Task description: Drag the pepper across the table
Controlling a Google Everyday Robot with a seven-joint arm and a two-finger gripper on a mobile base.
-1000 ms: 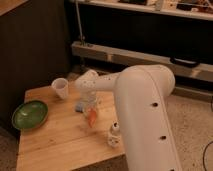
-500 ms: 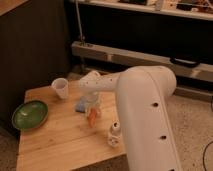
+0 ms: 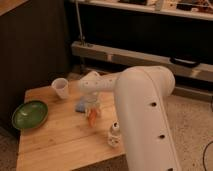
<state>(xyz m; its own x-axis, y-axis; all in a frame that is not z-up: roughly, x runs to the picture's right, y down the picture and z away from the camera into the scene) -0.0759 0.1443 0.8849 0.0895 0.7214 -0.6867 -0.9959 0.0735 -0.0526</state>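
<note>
White arm (image 3: 145, 110) dotted with small dark holes. Its white gripper (image 3: 91, 106) hangs just above the orange-red pepper (image 3: 92, 118), mid-table. The table (image 3: 60, 147) is pale wood in joined planks. The bowl (image 3: 30, 114) is dark green, the cup (image 3: 61, 88) white, the sponge (image 3: 80, 106) bluish, the bottle (image 3: 114, 134) white. The floor (image 3: 195, 125) is speckled beige.

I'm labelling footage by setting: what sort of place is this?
Probably a robot lab or workroom: a low wooden table, dark shelving behind it, and a speckled hard floor. The claw is down at the pepper mid-table.
</note>
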